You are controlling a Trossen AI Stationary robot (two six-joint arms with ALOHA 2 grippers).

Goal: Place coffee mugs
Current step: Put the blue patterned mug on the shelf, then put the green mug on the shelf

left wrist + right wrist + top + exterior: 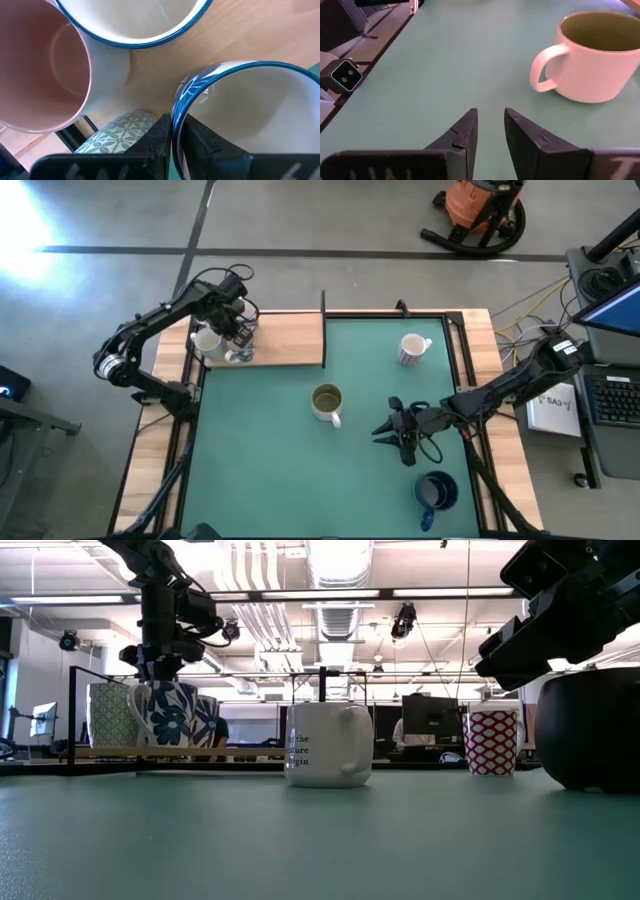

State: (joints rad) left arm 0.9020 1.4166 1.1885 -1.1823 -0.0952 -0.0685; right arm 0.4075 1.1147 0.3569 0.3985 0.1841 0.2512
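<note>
My left gripper [238,330] points down over the wooden board [290,340] at the far left and is shut on a white mug with blue flowers [170,712]. Close around that mug stand a pink-lined mug [40,65], a blue-rimmed white mug [135,20] and a green-patterned mug [110,715]. On the green mat stand a white mug with an olive inside [327,402], a red-patterned mug [412,348] and a dark blue mug [435,492]. My right gripper [490,115] hovers open over the mat, right of the olive-lined mug, with nothing between its fingers. My left gripper pinches the floral mug's rim [176,117], one finger [200,142] inside the mug and one [159,137] outside. The fingers come from above, pointing down. The mug is upright; whether its base rests on the board or hangs just above it, I cannot tell.
A thin black upright [323,310] stands at the board's right end, and a black frame rail [75,710] runs along the board. Open mat lies at the near left. Cables, a keyboard and papers sit beyond the table's right edge.
</note>
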